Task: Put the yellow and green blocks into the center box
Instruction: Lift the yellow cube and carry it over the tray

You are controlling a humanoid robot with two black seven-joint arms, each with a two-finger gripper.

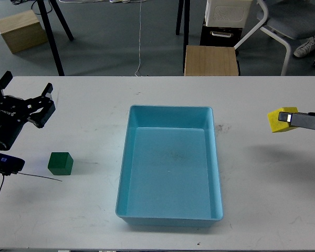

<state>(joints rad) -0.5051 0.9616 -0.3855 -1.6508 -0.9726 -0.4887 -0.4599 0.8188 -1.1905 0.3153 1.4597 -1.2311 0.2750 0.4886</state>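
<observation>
A light blue box [169, 210] sits in the middle of the white table. A green block [60, 163] rests on the table left of the box. My left gripper [24, 92] is open and empty, hovering behind and left of the green block. My right gripper [284, 118] comes in from the right edge and is shut on a yellow block [276, 120]. It holds the block in the air, right of the box's far right corner. The block's shadow lies on the table below it.
A thin black cable [39, 176] runs on the table beside the green block. Behind the table stand a wooden stool [210, 60], a chair [291, 23], a wooden box [20, 30] and black stand legs [55, 31].
</observation>
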